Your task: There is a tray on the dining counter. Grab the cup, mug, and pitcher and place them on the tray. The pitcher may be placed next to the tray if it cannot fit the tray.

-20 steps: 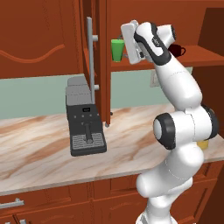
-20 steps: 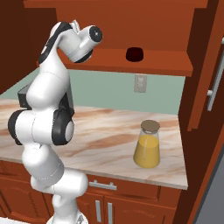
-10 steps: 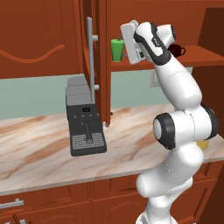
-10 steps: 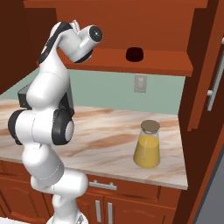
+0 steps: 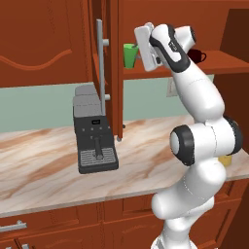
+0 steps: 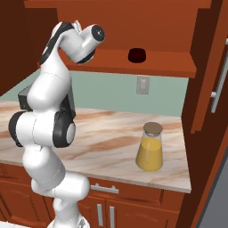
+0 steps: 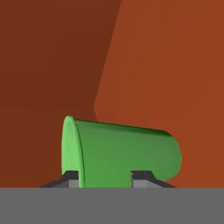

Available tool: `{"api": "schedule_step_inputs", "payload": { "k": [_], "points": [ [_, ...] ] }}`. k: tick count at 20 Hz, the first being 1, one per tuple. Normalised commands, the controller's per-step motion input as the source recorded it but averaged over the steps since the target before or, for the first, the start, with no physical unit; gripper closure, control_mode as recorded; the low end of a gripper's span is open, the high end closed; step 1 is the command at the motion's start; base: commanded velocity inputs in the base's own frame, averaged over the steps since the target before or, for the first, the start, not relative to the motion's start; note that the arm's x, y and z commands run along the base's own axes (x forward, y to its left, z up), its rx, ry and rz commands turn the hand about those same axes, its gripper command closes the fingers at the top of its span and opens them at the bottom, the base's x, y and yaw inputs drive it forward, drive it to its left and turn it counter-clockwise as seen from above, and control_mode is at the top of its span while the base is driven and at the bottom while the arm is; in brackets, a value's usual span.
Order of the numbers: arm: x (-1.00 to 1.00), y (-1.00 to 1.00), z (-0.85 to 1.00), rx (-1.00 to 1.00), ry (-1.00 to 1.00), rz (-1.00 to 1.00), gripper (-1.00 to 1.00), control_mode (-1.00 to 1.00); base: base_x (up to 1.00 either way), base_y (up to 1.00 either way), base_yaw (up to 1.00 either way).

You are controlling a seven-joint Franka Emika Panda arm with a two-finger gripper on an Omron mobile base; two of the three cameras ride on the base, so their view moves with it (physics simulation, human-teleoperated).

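Now my gripper (image 7: pixel 105 179) pinches the green cup (image 7: pixel 120 153) on the shelf (image 5: pixel 228 65) (fingers on both sides); I'd lift it straight out, slowly.

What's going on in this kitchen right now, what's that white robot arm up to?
The white arm is reaching up to the reddish wooden cabinet shelf, its end effector around the small bright green tapered cup, one finger tip on each side. Whether the grip is firm can't be told. The squat dark red mug sits further along that shelf. The clear glass pitcher of orange liquid stands on the marbled counter below, far from the grey coffee machine.
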Motion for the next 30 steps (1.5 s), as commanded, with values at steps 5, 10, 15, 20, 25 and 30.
{"api": "schedule_step_inputs", "payload": {
  "k": [5,10,15,20,25,30],
  "points": [
    [0.0,0.0,-0.21,0.0,0.01,0.0,1.0,-1.0,0.0,0.0,0.0],
    [0.0,0.0,-0.26,0.01,0.0,0.0,1.0,-1.0,0.0,0.0,0.0],
    [-0.03,0.0,-0.25,0.06,0.0,0.0,1.0,-1.0,0.0,0.0,0.0],
    [-0.15,0.0,-0.21,0.09,0.0,0.0,1.0,-1.0,0.0,0.0,0.0],
    [-0.33,-0.02,-0.07,0.04,0.0,0.0,1.0,-1.0,0.0,0.0,0.0],
    [-0.39,-0.06,0.0,0.0,0.0,0.0,1.0,-1.0,0.0,0.0,0.0]
  ]
}}
